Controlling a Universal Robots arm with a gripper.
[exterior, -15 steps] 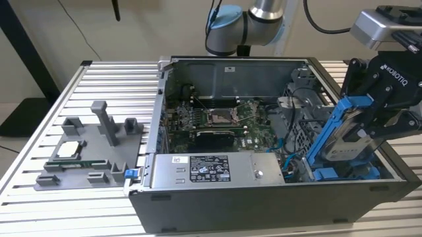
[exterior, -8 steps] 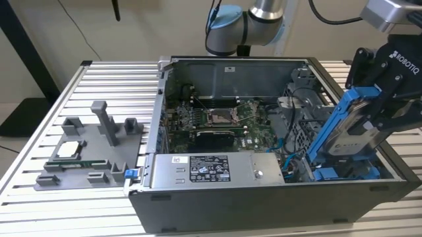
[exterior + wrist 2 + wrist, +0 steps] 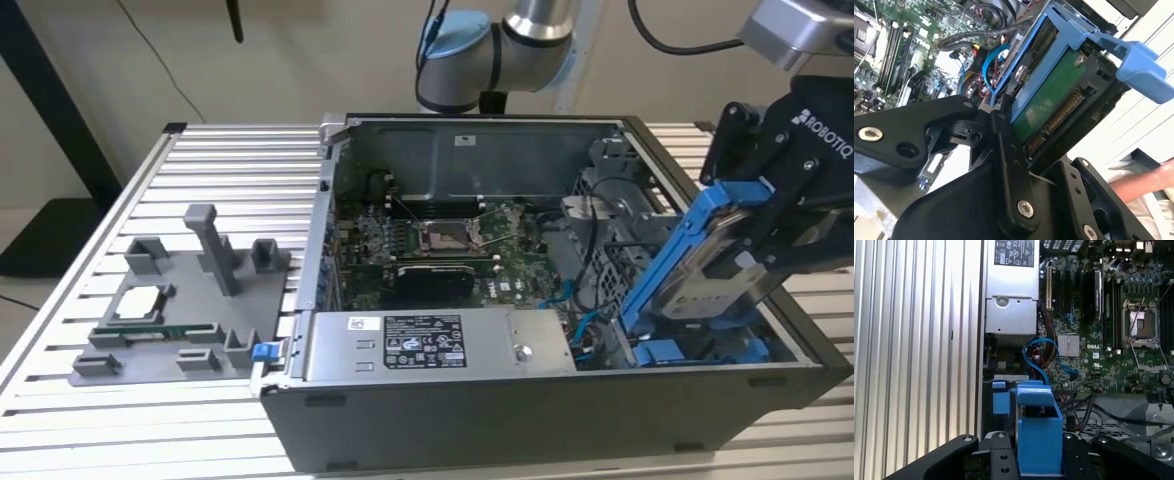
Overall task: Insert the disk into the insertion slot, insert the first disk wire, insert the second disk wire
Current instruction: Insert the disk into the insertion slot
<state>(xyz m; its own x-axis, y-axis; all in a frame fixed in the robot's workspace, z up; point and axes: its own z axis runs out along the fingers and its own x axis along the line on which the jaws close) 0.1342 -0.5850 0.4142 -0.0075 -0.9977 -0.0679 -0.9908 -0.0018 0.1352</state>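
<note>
The disk (image 3: 697, 285), silver-grey in a bright blue carrier, hangs tilted on edge over the open computer case's front corner at the exterior view's right. My gripper (image 3: 750, 250) is shut on it from above and the right. In the second wrist view the disk (image 3: 1064, 85) shows its green circuit board and connector between the black fingers (image 3: 1001, 130). The first wrist view shows the blue carrier (image 3: 1036, 432) clamped in my gripper (image 3: 1036, 462). Below the disk lies the insertion slot (image 3: 694, 352) with blue rails. Blue wires (image 3: 1040, 357) curl inside the case beside it.
A grey power supply box (image 3: 427, 345) with a white sticker fills the case's front. The motherboard (image 3: 441, 240) lies behind it. A grey fixture (image 3: 174, 310) with parts stands on the slatted table at the exterior view's left. A person's hand (image 3: 1141, 185) is close by.
</note>
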